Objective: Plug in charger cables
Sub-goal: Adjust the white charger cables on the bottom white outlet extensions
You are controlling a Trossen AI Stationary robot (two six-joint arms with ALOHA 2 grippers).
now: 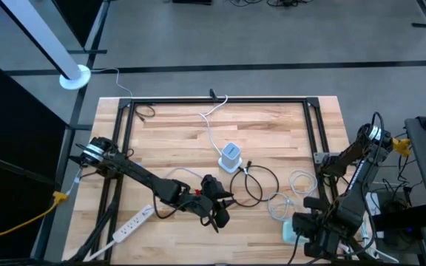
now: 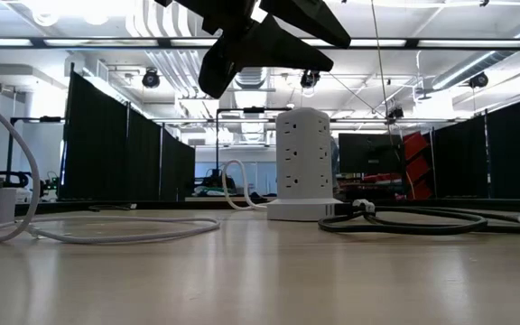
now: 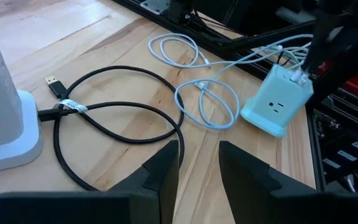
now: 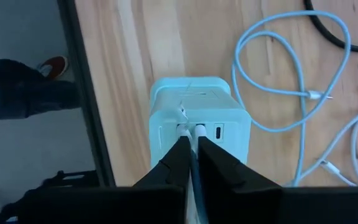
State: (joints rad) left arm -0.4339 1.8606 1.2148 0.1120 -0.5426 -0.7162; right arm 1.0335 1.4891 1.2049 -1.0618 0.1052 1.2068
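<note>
Standing beside the table, I count two black cables (image 1: 256, 182) and what look like two white cables (image 1: 293, 193), though their loops overlap and the count of white ones is hard to settle. One black cable lies in a loose double loop on the wooden table (image 1: 168, 137), just beside the white tower socket (image 1: 231, 156) near the middle; one of its plugs (image 3: 55, 86) lies free on the wood, clear of any socket. The white cables curl between that black loop and the table's right edge.

The right gripper (image 4: 191, 152) is at the near right corner, pressed up against one small pale-blue charger block (image 4: 199, 115). Its fingers are pinched almost together on a thin white cable whose plug sits at the block's face, next to a second white plug and one unused port.

The left gripper (image 3: 197, 163) hovers over the near middle of the table, above the black loop, its two fingers parted with nothing between them.

There is one long white power strip (image 1: 133, 222) near the front left edge. In the right wrist view a person's shoe and trouser leg show on the floor beyond the table.
</note>
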